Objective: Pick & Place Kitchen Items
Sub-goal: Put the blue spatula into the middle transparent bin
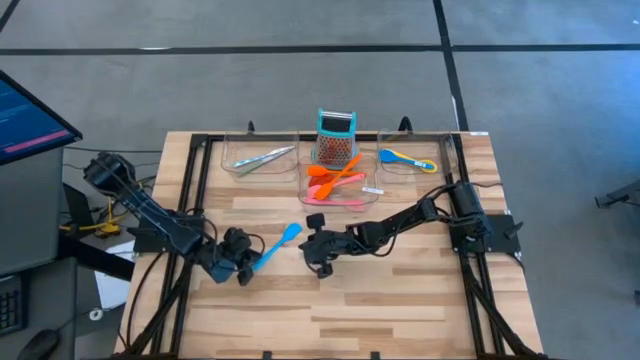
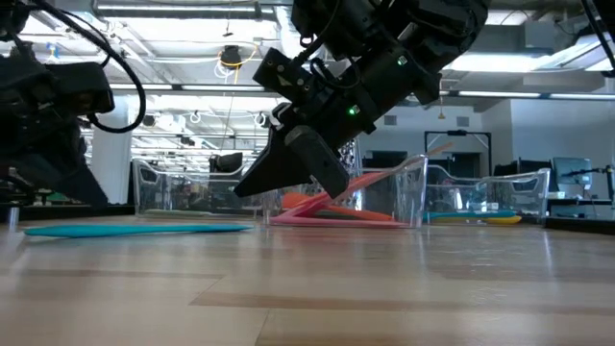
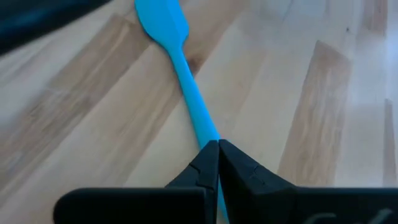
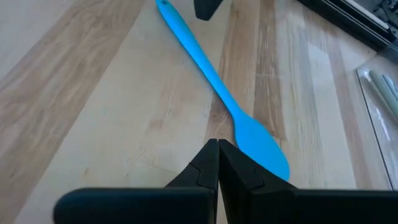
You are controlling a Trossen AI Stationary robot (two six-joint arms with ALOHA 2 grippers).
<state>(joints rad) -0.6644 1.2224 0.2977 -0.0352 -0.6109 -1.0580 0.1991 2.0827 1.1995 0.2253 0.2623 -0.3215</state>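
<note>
On the bare desk (image 1: 400, 290) seen from above, the blue spatula (image 1: 277, 246) lies flat between the left pincer (image 1: 243, 268) and right pincer (image 1: 318, 245), both pressed together and empty, so either must be parted before the handle, seen at the left wrist, is clamped, with open wood all round and the trays (image 1: 335, 190) well behind.

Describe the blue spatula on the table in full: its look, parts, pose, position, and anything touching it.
The blue spatula is one piece of smooth light-blue material, plastic or silicone by its look: a slim straight handle widening into a flat rounded blade. It lies flat on the bare wooden table, diagonally, in front of the clear trays, blade toward them. The left gripper is shut at the handle end, hovering above it. The right gripper, shut, hovers near the blade; contact cannot be told.
</note>
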